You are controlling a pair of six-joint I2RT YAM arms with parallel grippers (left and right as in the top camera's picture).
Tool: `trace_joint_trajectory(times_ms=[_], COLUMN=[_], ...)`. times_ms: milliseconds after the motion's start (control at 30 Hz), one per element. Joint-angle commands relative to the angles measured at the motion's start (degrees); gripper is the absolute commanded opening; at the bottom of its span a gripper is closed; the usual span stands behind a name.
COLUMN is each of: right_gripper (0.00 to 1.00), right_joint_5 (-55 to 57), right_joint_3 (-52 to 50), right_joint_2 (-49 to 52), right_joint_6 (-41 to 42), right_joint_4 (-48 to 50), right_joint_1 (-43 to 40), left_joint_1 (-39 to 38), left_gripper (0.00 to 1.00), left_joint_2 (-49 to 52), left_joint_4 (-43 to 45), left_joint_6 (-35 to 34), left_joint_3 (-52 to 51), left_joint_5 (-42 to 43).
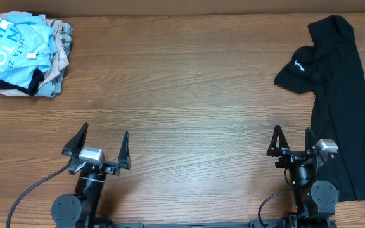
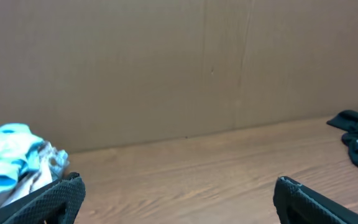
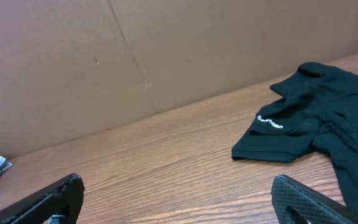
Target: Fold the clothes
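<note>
The left tool stands at the near edge of the table, left of centre, its 2 fingers spread wide with nothing between them. The right tool stands at the near edge on the right, also spread apart and empty, though less widely in the overhead view.

The black shirt lies on the right side of the table as a long, crumpled strip running from the far edge to the near edge. 1 sleeve sticks out to the left at the far end, with a small white logo on it. The near part of the strip passes just to the right of the right tool. From overhead the tool's right side overlaps the shirt's left edge, but I cannot tell whether they touch. In the right wrist view the sleeve and logo lie ahead and to the right of the open fingers.

The light blue T-shirt sits in the far left corner, bunched on top of a small heap with a beige garment. Its white and red lettering faces up. It is well apart from the left tool, far and to the left of it. A cardboard wall closes off the far side.
</note>
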Motion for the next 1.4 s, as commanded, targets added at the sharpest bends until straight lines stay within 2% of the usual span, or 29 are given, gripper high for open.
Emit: trace_joint_trajectory(times_ms=[0, 267, 367, 1367], right_gripper=[1.0, 1.0, 1.0, 1.0], right_joint_5=[-0.3, -0.3, -0.3, -0.3], right_joint_3=[-0.6, -0.6, -0.6, -0.6], right_joint_2=[-0.6, -0.6, -0.6, -0.6], right_joint_6=[0.2, 0.2, 0.2, 0.2], right_joint_4=[0.3, 0.3, 0.3, 0.3], right_joint_1=[0.0, 0.0, 0.0, 0.0], left_joint_1=[0.2, 0.3, 0.3, 0.2], left_gripper=[1.0, 1.0, 1.0, 1.0], left_joint_2=[-2.8, -3.0, -3.0, -2.9], left_joint_4=[1.2, 1.7, -3.6, -3.3], left_joint_6=[2.0, 1.9, 1.2, 1.1], left_joint_3=[-3.5, -9.0, -8.9, -8.9], left_joint_5=[-0.9, -0.8, -1.1, -1.3])
